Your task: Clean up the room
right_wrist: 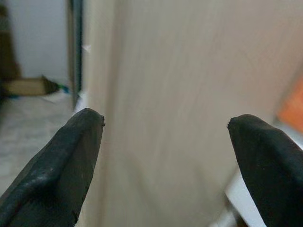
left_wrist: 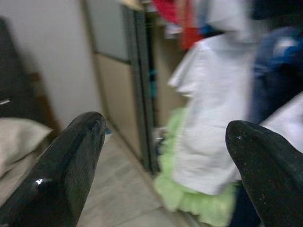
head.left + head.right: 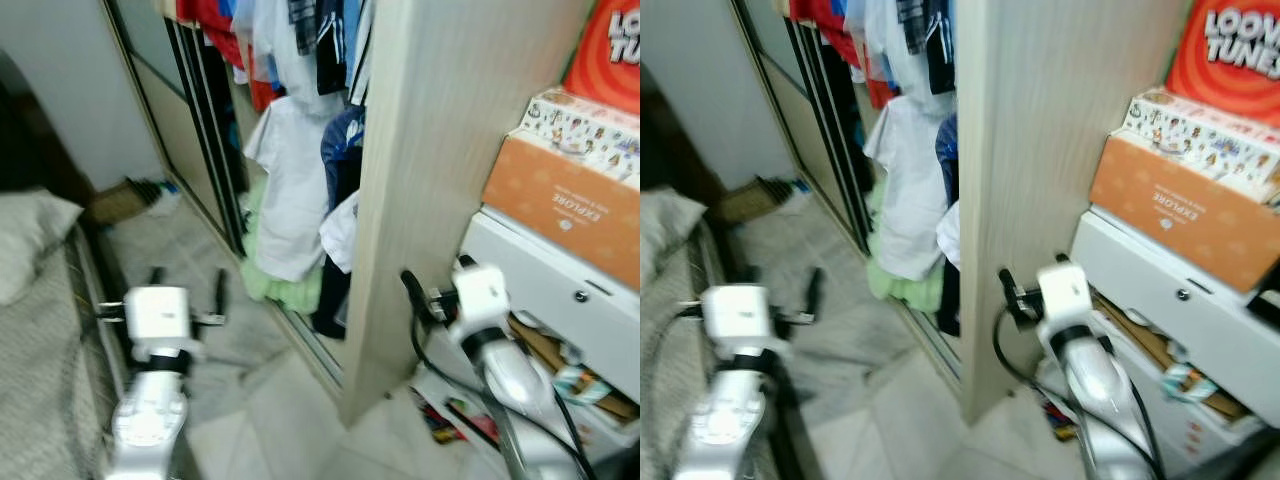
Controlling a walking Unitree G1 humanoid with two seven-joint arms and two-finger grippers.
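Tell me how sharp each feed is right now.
Left eye view: soft motion blur, hanging white shirt smeared. Right eye view: similar, orange box lettering just readable. Left wrist view: clothes blurred behind the open left end effector. Right wrist view: wooden panel featureless.

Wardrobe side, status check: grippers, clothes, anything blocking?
Left gripper open, empty, over floor. Right gripper open, facing wooden panel. White shirt hanging in wardrobe, green cloth beneath. Panel blocks right side.

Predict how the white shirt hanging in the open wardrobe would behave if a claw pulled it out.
The white short-sleeved cloth shirt hangs in soft folds, so it would likely be floppy and drape off the claw. It looks thin, so probably light. It seems to hang among other garments, so a pull might drag neighbours such as the dark blue garment.
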